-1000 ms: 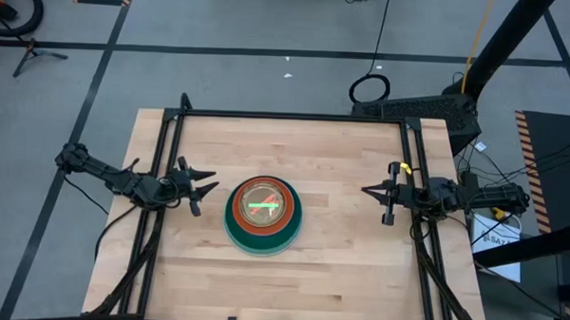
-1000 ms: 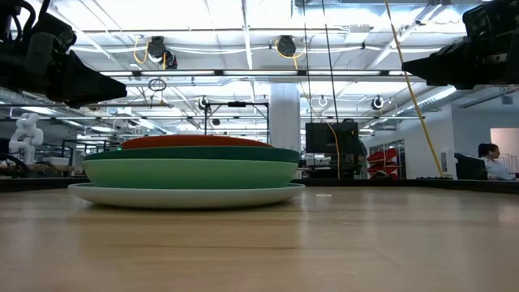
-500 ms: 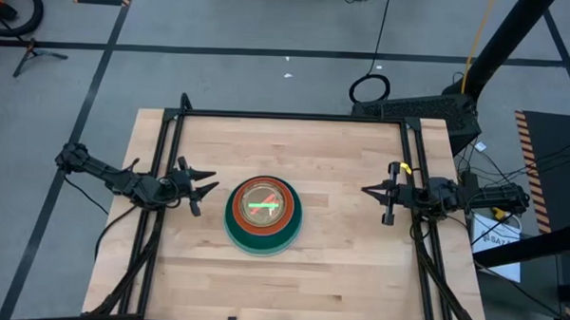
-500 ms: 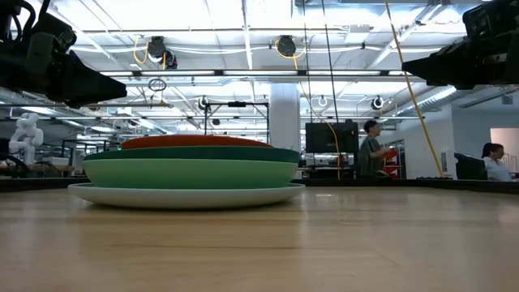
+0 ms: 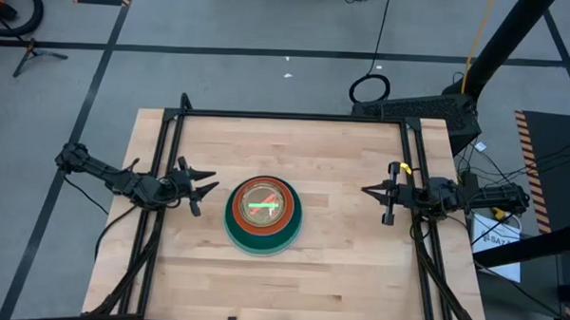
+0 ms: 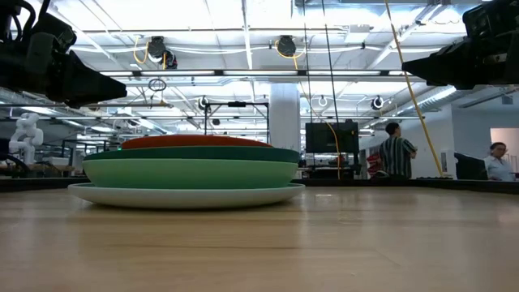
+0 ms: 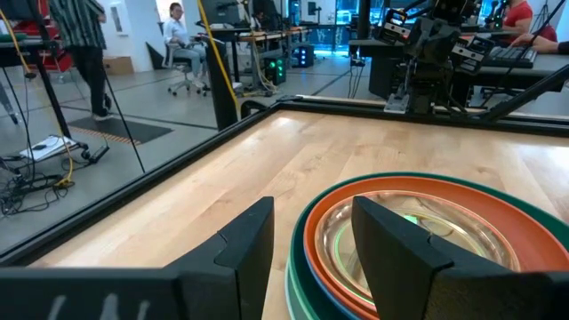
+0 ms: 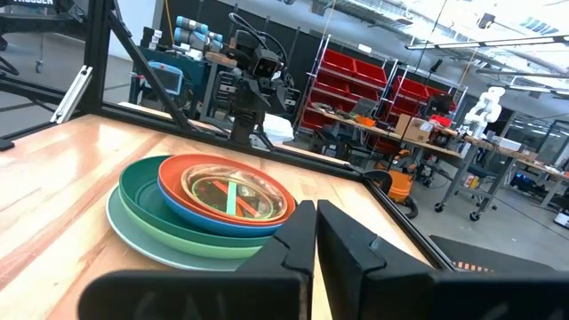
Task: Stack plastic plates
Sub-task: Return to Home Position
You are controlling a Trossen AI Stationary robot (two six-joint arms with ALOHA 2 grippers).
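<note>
Wooden bench (image 5: 338,266) with plates (image 5: 263,214) nested in one flat pile, rims up, largest lowest. Spread left tool (image 5: 208,188) just beside it; pressed-together right tool (image 5: 366,190) well apart.

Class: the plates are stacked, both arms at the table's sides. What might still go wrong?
The left gripper, jaws open, sits close to the rim of the stack of round plastic plates; a swing could clip it. The right gripper is farther off. The orange-red plastic plate sits off-centre on the large green plates, so a knock might slide it.
</note>
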